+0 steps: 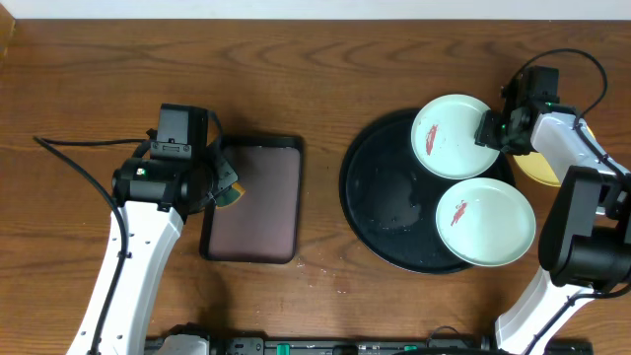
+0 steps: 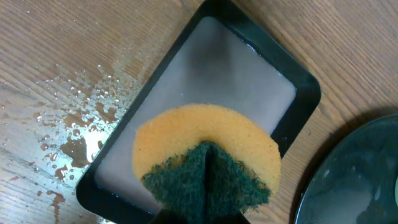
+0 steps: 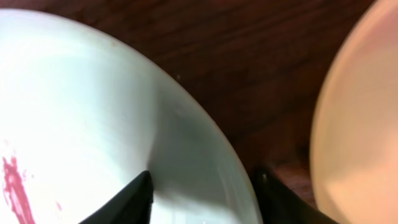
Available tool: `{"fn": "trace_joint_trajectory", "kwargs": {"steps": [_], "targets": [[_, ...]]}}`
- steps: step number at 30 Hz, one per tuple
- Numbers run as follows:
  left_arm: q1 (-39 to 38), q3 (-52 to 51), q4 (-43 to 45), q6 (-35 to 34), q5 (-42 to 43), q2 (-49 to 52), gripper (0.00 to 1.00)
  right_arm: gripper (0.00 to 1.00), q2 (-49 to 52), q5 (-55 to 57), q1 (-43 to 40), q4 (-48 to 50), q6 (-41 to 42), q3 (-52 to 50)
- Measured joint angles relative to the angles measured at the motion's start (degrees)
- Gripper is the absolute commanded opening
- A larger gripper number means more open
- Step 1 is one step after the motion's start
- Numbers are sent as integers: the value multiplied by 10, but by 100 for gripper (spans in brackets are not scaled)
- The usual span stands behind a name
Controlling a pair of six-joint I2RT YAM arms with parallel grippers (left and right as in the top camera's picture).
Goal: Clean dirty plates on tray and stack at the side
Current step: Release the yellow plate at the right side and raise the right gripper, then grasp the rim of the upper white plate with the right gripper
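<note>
Plates, three total, nothing stacked yet. Far mint plate [image 1: 452, 135] sitting on the back right part of the tray [image 1: 380, 197], poking out a bit over the rim, red-brown smear on its left half. Near mint plate [image 1: 485, 222] down at the tray's front right edge, also overhanging, also smeared. Yellow plate [image 1: 545, 174] off the tray, just beside its right rim, mostly hidden under the right arm [image 1: 582, 197], so can't say clean or dirty.

Right gripper [image 1: 490, 130] closing on the far mint plate's rim, on the side facing away from the tray's middle: one finger inside the dish, one outside. Left gripper [image 1: 219, 185] well off to the tray's left, pinched shut on a folded sponge [image 2: 208, 149] (yellow foam, green scrub side), hanging over a rectangular tray [image 2: 236, 68] with cloudy water in it. Droplets [image 2: 74, 118] scattered on the table [image 2: 348, 37] on that little tray's far side from the big one.

Reads like the opening of the cleaning step: first plate about to be gripped, both smears untouched. Next move, best guess: bring that plate and the sponge together between the two trays, hold firm on a thin slick rim, scrub the smear off, then set it down by the yellow plate.
</note>
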Motion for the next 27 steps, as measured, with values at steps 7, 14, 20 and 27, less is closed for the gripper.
{"fn": "trace_joint_trajectory", "kwargs": {"steps": [7,14,20,27], "targets": [[0,0,0,0,0,0,8,29,0,6,0,4,-1,0],[0,-4,0,0,0,0,8,1,-5,6,1,-3,-2,1],[0,-10,2,0,0,0,7,1,-21,-2,12,-16,-1,1],[0,-10,10,0,0,0,7,1,-28,-43,30,-43,-4,1]]}}
